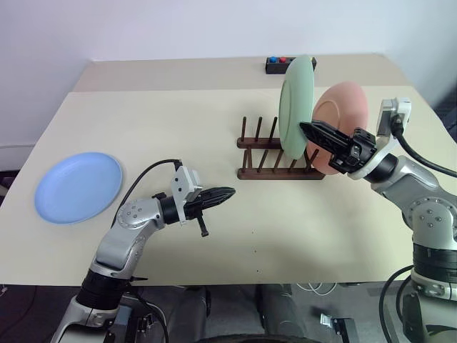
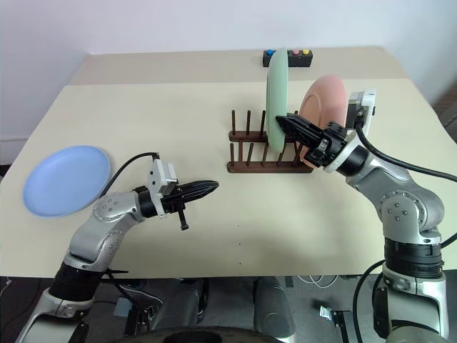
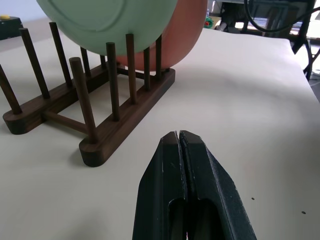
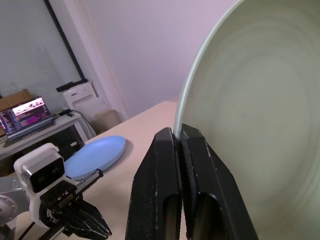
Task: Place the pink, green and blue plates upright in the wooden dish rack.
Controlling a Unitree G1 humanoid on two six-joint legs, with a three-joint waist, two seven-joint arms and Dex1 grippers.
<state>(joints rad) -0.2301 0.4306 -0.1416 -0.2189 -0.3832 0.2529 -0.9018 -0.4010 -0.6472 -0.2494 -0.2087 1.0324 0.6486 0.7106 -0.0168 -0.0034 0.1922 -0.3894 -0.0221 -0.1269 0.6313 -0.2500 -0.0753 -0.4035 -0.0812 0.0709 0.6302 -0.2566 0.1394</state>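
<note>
Table (image 1: 214,128), broad, pale beige, bearing everything else. Near its left edge, lying flat and well apart from the rest: light blue round plate (image 1: 78,187), matte, shallow-rimmed. Toward the far right: dark brown wooden dish rack (image 1: 275,158), two parallel rails with rows of upright pegs. Held on edge just above the rack's right end: mint green round plate (image 1: 295,104), upright, and just beside it on the right a salmon pink round plate (image 1: 344,121), standing on edge in the rack and leaning slightly rightward. Pegs left of the green plate bare. Behind the rack, at the table's far edge: small black box with coloured buttons (image 1: 278,64).

Right gripper (image 1: 308,129), two black fingers, reaching in from the right, level with the lower part of the green plate and in front of the pink one. Fingers pressed narrow on the green plate's rim, seen in the right wrist view as the rim (image 4: 187,100) running down into the slit between them.

Left gripper (image 1: 227,192), smaller in view, hovering above bare tabletop between the blue plate and the rack, pointing toward the rack. Fingers (image 3: 165,175) squeezed together, nothing between them.
</note>
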